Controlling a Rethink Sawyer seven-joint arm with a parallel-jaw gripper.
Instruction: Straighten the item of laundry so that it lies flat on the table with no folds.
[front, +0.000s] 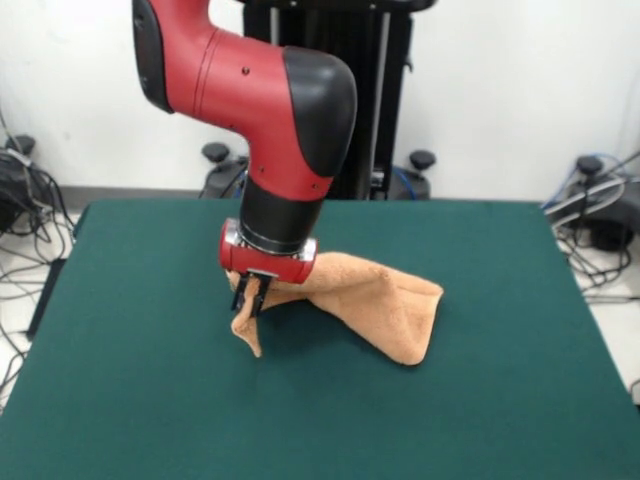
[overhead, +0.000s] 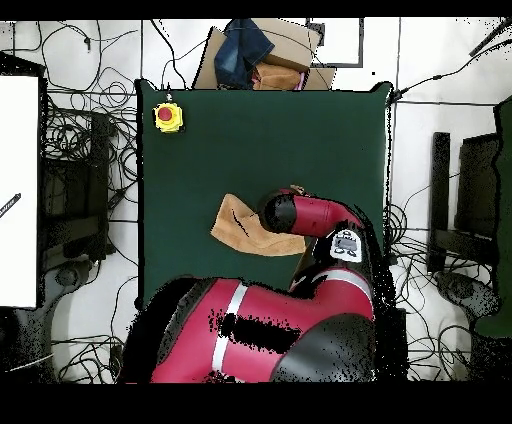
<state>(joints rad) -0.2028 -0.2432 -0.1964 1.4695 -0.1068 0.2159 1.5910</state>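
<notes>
The peach-orange towel (front: 375, 300) is seen bunched near the middle of the dark green table (front: 480, 400), not flat. In the front view one part of it is raised off the felt and pinched in the gripper (front: 249, 293), whose black fingers (front: 256, 297) are closed tight on the cloth, with a short corner hanging down below them toward the table. From the held point the fabric slopes down and to the right in a folded ridge, ending in a doubled lobe that rests on the felt. The red and black arm (front: 270, 110) comes down steeply over the towel, its wrist just above the cloth. In the overhead view the towel (overhead: 242, 226) is seen as a crumpled, roughly four-sided patch a little below the table's centre, its right part covered by the arm (overhead: 310, 215); the gripper itself is hidden there under the wrist. A yellow box with a red button (overhead: 168, 117) sits on the table near one corner, well apart from the towel. Cardboard and dark blue cloth (overhead: 245, 50) lie beyond the table's far edge.
</notes>
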